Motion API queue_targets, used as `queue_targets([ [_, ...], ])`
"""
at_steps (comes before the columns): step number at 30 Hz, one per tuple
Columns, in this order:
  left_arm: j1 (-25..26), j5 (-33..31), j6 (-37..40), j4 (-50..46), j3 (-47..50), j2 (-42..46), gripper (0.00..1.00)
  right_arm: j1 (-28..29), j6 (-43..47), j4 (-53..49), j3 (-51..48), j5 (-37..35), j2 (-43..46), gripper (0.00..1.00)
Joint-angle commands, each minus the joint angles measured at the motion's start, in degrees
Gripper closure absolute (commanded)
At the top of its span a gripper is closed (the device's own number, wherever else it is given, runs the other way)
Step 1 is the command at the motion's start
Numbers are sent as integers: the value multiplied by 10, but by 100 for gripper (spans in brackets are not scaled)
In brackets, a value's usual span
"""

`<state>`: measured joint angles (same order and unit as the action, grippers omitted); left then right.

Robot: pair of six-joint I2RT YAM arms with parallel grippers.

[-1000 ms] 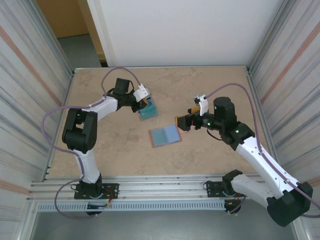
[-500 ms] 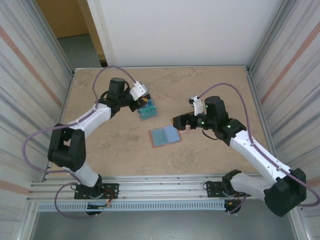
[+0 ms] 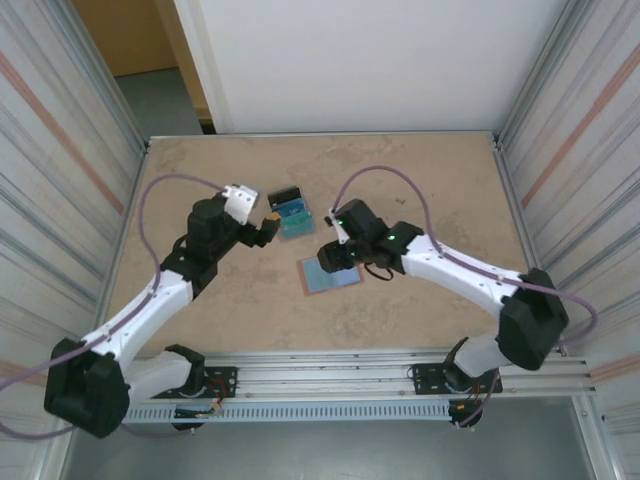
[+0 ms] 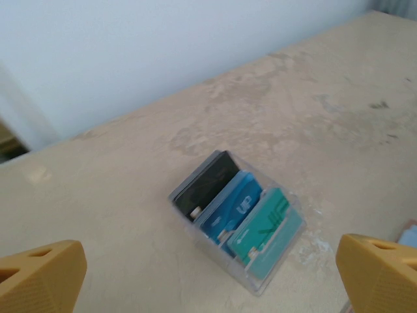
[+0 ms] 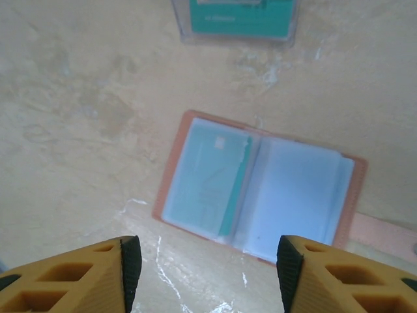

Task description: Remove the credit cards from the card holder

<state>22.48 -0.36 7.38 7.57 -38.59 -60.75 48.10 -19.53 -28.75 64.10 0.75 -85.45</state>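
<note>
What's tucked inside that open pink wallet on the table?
One teal-green card shows through one clear sleeve of the card holder. The other sleeve looks plain pale blue; whether anything lies beneath it cannot be told.

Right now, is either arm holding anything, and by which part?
Nothing is held: left end effector open near the fanned cards, right end effector open above the card holder.

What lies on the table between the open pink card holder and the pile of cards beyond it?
Nothing. In the right wrist view the table between the card holder and the card pile is bare, apart from pale scuff marks.
</note>
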Motion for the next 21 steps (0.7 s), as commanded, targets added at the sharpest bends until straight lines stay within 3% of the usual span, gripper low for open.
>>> queue_targets([
  [1,-25,-59,-101,9,35,48,1,25,-16,-40,34,-32,-50,42],
  [5,-67,-27,-162,-5,71,89,1,41,-20,-37,67,-12,-118,43],
  [9,-76,-67,-230,1,112,134,1,47,-19,-46,99,-3,-172,44],
  [21,-78,-53,-247,-25,118,144,1,49,-17,-68,142,-20,-264,42],
])
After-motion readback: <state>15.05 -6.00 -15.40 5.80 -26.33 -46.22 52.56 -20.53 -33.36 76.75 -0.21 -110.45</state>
